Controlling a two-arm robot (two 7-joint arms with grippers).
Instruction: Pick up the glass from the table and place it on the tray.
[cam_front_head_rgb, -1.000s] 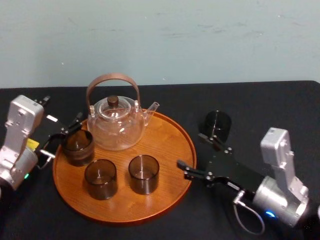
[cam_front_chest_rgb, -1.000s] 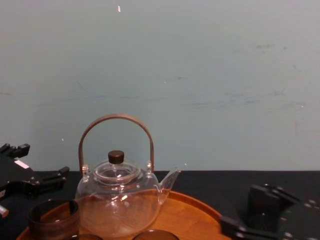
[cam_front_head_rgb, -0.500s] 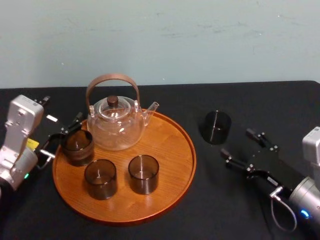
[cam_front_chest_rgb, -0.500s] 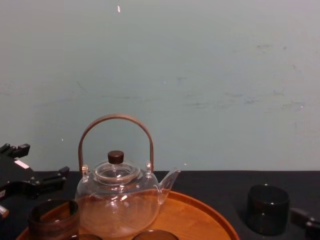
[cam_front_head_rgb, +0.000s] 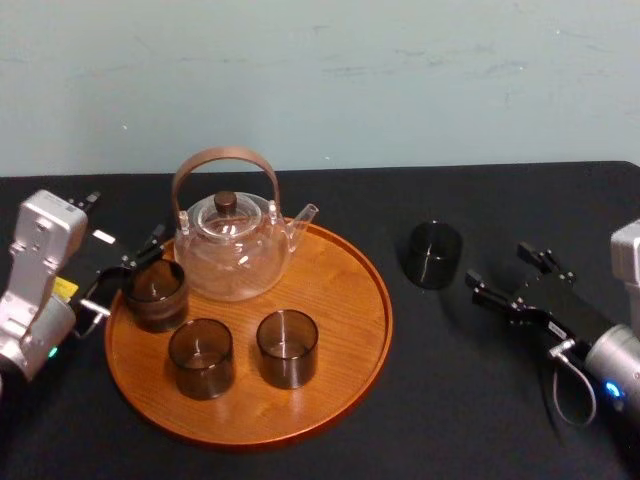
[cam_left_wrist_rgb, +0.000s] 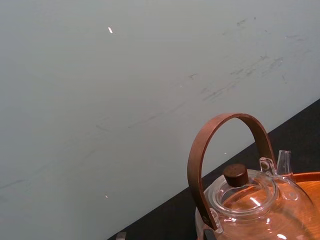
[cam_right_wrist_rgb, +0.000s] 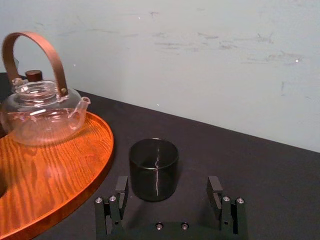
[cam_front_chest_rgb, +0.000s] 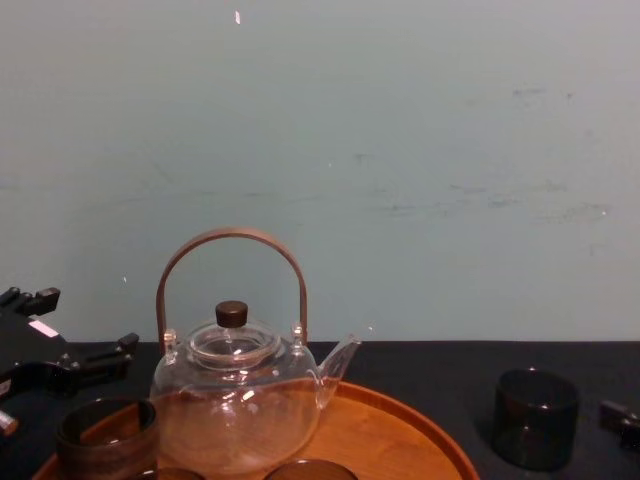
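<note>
The glass (cam_front_head_rgb: 432, 255) stands upright on the desk (cam_front_head_rgb: 420, 420), just right of the tray (cam_front_head_rgb: 345, 290). The right tool (cam_front_head_rgb: 497, 266) sits near it, jaws spread, empty. The left tool (cam_front_head_rgb: 125, 272) idles at the tray's left rim, jaws apart.

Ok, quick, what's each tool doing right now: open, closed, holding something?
Left tool: open, empty, beside the back-left glass on the tray.
Right tool: open, empty, pointing at the lone glass on the table.

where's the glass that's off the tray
Head view: the glass stands at the robot's right, between the tray and the open right gripper; the left gripper sits at the tray's left edge.
</note>
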